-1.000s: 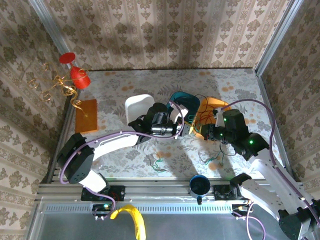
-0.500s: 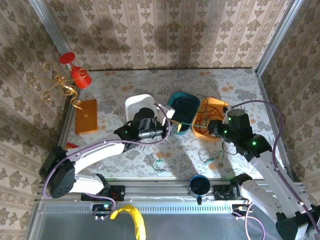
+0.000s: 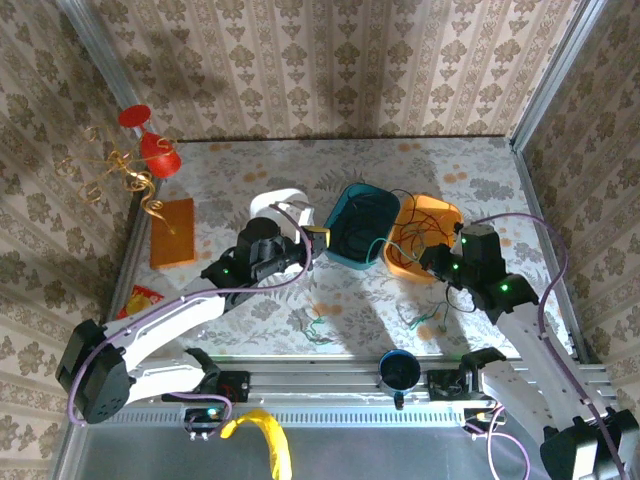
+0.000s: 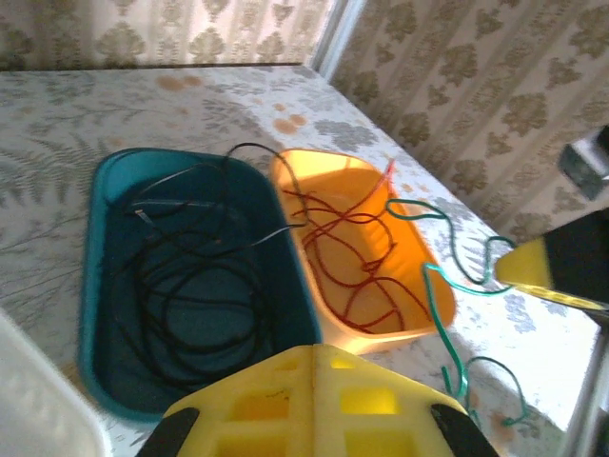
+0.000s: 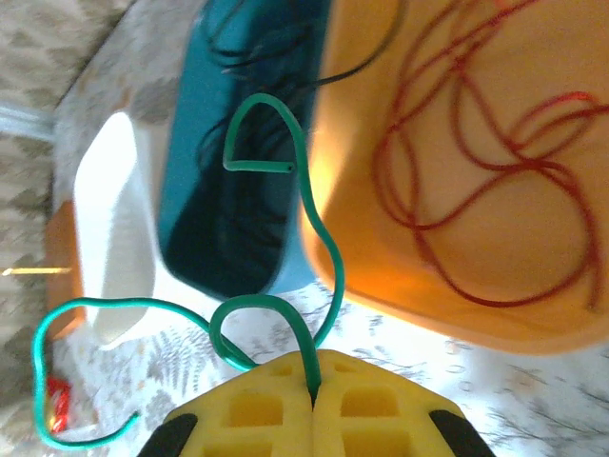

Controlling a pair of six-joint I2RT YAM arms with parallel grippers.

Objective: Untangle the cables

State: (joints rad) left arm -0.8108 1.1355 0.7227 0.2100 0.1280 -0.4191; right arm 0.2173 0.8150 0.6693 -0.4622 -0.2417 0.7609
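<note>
The right gripper [image 5: 314, 367] has its yellow fingers pressed together on a thin green wire cable [image 5: 328, 257]. From the pinch the cable loops out over the table, just beside the near-left corner of the rectangular orange plastic bin [image 4: 385, 333]. A thin red cable [image 4: 352, 257] lies coiled in that bin. A thin black cable [image 4: 181, 295] coils in the rectangular teal plastic bin [image 4: 93, 276] to its left, with one strand straying into the orange bin. The left gripper [image 4: 314, 360] hovers just left of the teal bin, fingers together on nothing I can see. The wire looks light, springy and kinked, and likely to slip. A hold near a free end seems best, drawn slowly.
</note>
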